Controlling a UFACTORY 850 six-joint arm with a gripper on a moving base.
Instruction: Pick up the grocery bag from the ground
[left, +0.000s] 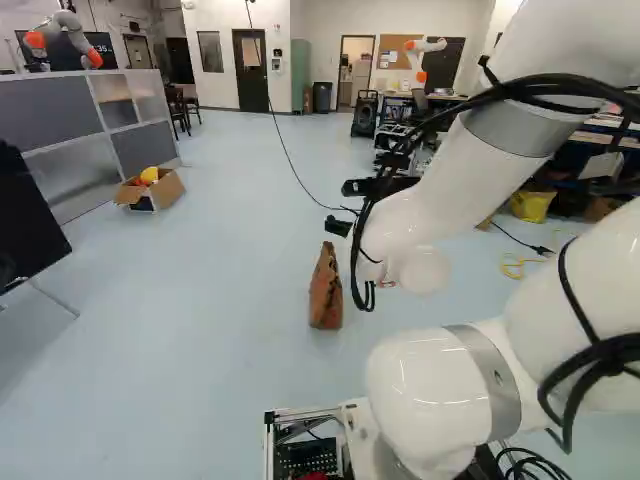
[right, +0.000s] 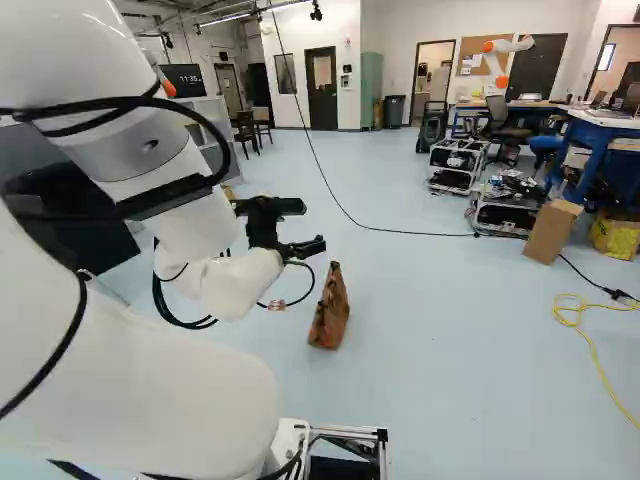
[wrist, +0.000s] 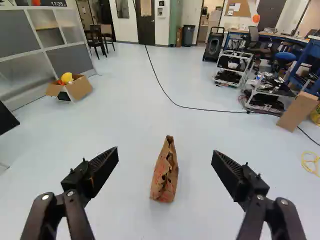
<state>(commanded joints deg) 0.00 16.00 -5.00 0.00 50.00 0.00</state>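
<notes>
Right, the claw (right: 313, 225) is spread, with a wide gap seen between its fingers. The grocery bag (wrist: 165, 172), brown paper with dark and reddish marks, is stood upright on the floor (wrist: 120, 120). In the wrist view it is framed between the two fingers, ahead of them; neither is touched by it. In the right base view it's seen below the claw, a bit to the right. The bag's top is narrowed to a peak, probably folded or pinched, though the detail is poor.

An open cardboard box (wrist: 80, 89) is set near the grey partition (wrist: 20, 30), something yellow held inside. A black cable (right: 400, 231) is strung across the floor beyond the bag. A tall carton (right: 552, 232) is tilted by a cart (right: 505, 215). Yellow cord (right: 590, 345) is looped on the floor, well apart from the bag.
</notes>
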